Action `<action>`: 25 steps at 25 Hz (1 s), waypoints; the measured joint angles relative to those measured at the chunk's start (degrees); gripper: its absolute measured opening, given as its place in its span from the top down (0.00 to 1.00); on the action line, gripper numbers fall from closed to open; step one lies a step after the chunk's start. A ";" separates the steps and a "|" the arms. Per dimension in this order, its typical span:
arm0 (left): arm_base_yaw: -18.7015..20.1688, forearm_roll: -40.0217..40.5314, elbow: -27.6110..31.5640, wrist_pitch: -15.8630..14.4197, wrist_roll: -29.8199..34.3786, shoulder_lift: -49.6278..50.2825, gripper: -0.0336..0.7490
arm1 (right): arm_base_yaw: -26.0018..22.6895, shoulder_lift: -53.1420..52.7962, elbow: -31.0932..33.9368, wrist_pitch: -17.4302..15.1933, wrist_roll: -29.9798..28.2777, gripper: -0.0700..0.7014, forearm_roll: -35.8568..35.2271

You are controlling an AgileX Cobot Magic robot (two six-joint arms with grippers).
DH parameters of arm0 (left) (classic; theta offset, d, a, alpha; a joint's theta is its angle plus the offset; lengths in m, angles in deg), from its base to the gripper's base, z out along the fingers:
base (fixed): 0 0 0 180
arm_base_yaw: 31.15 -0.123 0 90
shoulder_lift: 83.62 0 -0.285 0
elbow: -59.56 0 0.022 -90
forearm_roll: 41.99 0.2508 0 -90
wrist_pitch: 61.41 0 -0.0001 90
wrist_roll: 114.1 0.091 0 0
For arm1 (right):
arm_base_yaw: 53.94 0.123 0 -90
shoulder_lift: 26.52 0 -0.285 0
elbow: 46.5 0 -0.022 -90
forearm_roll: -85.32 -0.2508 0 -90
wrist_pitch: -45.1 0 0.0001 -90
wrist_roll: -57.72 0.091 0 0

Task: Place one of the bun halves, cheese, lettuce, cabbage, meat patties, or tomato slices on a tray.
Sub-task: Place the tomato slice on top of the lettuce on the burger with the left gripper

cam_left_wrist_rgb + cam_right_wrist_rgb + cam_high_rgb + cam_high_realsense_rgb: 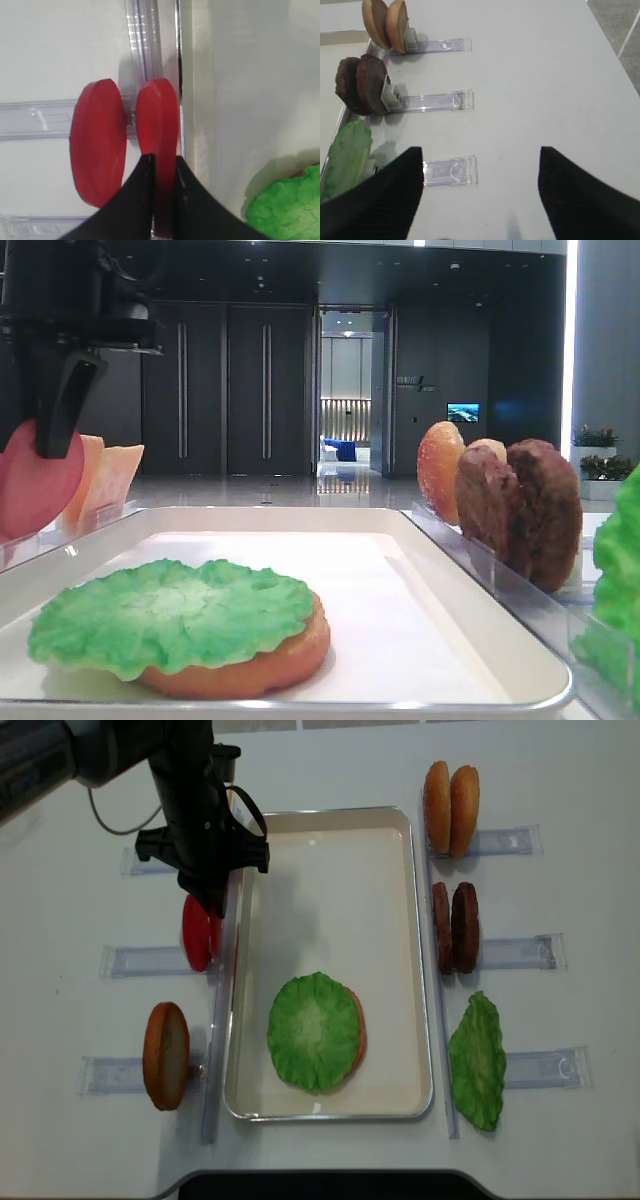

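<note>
Two red tomato slices stand on edge in a clear rack left of the tray. My left gripper [162, 162] is shut on the slice nearer the tray [157, 112]; the other slice [97, 142] stands free beside it. From above, the left gripper [212, 905] sits at the white tray's [330, 815] left rim. On the tray lies a lettuce leaf [312, 1032] on top of a bun half [250, 670]. Off to the right, my right gripper [480, 150] is open over bare table, holding nothing. Cheese slices [110, 480] stand behind the tomato.
Right of the tray, clear racks hold two bun halves [450, 795], two meat patties [455, 927] and a lettuce leaf [477, 1060]. Another bun half [165, 1055] stands in the near left rack. An empty rack end [450, 172] lies by the right gripper's left finger.
</note>
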 joint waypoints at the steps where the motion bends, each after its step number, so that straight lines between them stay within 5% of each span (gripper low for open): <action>1: 0.00 -0.27 0.00 0.00 0.12 -0.06 0.90 | 0.00 0.00 0.00 0.00 0.00 0.30 0.00; 16: 0.00 -8.73 0.42 -0.25 1.84 -8.28 0.90 | 0.00 0.00 0.00 0.00 0.00 0.30 0.00; 25: 0.00 -12.81 5.96 -0.37 5.10 -15.63 0.90 | 0.00 0.00 0.00 0.00 0.00 0.30 -0.28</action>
